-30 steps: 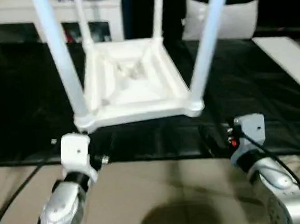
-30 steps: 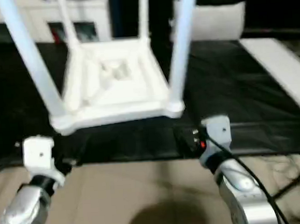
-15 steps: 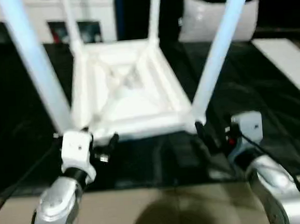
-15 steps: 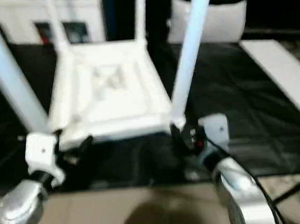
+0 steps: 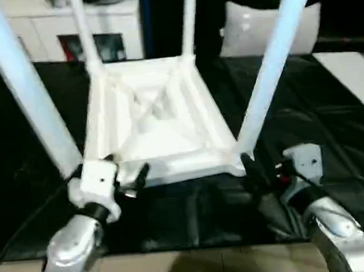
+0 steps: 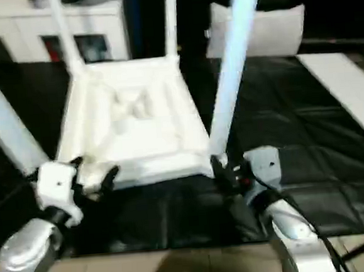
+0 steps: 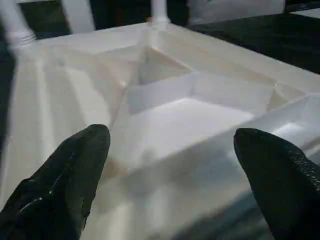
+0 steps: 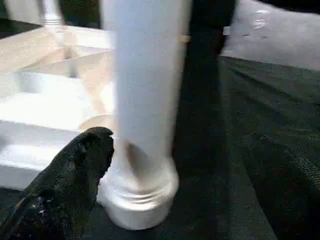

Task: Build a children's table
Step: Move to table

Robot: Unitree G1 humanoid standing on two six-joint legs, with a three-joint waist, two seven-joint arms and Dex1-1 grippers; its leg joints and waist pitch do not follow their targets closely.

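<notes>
The white plastic children's table (image 5: 152, 122) lies upside down on black cloth (image 5: 319, 119), legs up. Left gripper (image 5: 127, 172) and right gripper (image 5: 260, 171), both spread wide, flank its near corners.

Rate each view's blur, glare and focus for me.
Left eye view: table soft, white ribs washed out. Right eye view: the same glare on the table, near leg smeared. Left wrist view: table out of focus. Right wrist view: leg blurred, pillow soft.

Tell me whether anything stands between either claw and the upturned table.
Nothing visible does. The left claw sits open at the table's near edge, and the right claw sits open beside the near right leg, with only black surface around.
</notes>
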